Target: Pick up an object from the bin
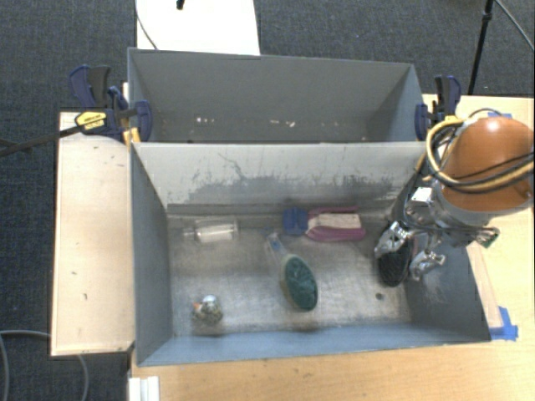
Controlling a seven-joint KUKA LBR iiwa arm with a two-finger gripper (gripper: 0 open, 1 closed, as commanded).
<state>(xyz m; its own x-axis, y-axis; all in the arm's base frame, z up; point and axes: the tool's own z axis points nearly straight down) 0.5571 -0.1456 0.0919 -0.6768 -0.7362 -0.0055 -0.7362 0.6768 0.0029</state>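
The gripper point(394, 257) hangs low at the bin's right side, close to the right wall. A black rounded shape point(391, 271) sits at its lower end, and I cannot tell whether it is a loose thing or part of the gripper. Nearest on the left lies a pink and purple flat object point(336, 225) against the back wall, with a small blue piece point(293, 220) beside it. A dark green oval brush point(300, 283) lies on the floor in the middle, well left of the gripper.
A small clear bottle point(213, 233) lies at the back left. A crumpled silvery ball point(207, 310) rests near the front left corner. A small clear piece point(273, 244) sits just above the green brush. The arm's orange cover and cables overhang the right wall.
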